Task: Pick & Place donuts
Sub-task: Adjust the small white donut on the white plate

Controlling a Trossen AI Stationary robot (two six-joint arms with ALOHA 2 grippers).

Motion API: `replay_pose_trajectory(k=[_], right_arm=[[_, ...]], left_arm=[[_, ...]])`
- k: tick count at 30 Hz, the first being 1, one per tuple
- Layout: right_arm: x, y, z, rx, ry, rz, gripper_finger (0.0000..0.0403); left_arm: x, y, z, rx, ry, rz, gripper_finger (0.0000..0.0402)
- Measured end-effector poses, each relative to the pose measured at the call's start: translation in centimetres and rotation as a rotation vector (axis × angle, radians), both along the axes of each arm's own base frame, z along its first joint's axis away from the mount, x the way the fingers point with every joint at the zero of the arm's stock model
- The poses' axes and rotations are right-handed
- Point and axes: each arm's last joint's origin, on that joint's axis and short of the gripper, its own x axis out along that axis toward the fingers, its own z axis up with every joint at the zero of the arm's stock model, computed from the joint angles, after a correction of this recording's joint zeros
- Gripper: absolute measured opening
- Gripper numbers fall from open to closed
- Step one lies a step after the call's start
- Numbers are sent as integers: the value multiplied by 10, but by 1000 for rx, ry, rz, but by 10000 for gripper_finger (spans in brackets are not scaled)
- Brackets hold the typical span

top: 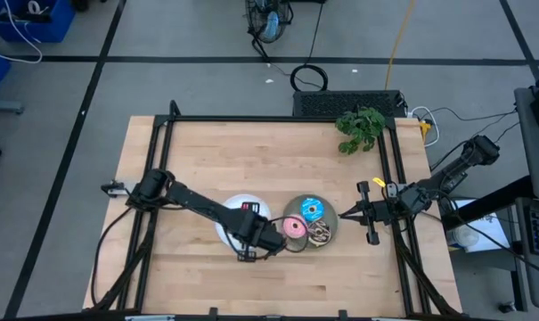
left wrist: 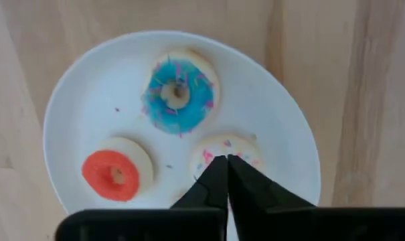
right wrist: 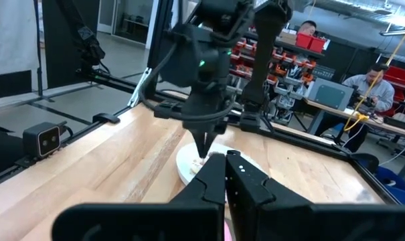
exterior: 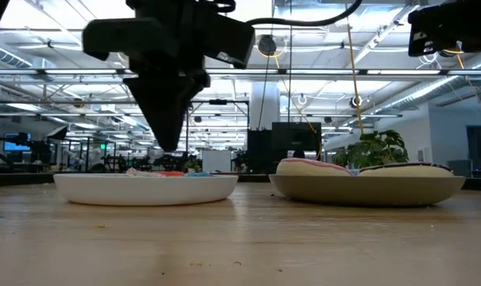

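Observation:
A white plate (left wrist: 88, 100) carries three tiny donuts: blue (left wrist: 179, 94), red (left wrist: 115, 175) and pink-white (left wrist: 235, 150). My left gripper (left wrist: 226, 162) is shut and points down just above the pink-white one; the low view shows its tip (exterior: 168, 148) clear of the plate (exterior: 145, 187). The grey plate (top: 333, 234) holds the larger blue (top: 312, 209), pink (top: 294, 228) and brown sprinkled (top: 321, 234) donuts. My right gripper (top: 345, 214) hovers shut at that plate's right edge. The tiny brown donut is out of view.
A green plant (top: 360, 127) sits at the table's far right corner. A black frame (top: 251, 119) runs around the tabletop. Bare wood lies toward the far edge and along the near edge. People sit at benches in the room behind (right wrist: 376, 77).

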Motion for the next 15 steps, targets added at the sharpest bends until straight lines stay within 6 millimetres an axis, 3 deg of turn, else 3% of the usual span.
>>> replay_pose_trajectory(k=[15], right_arm=[[0,0,1,7,-10,0,0]], left_arm=[[-18,-5,-16,44,99,89,3]])
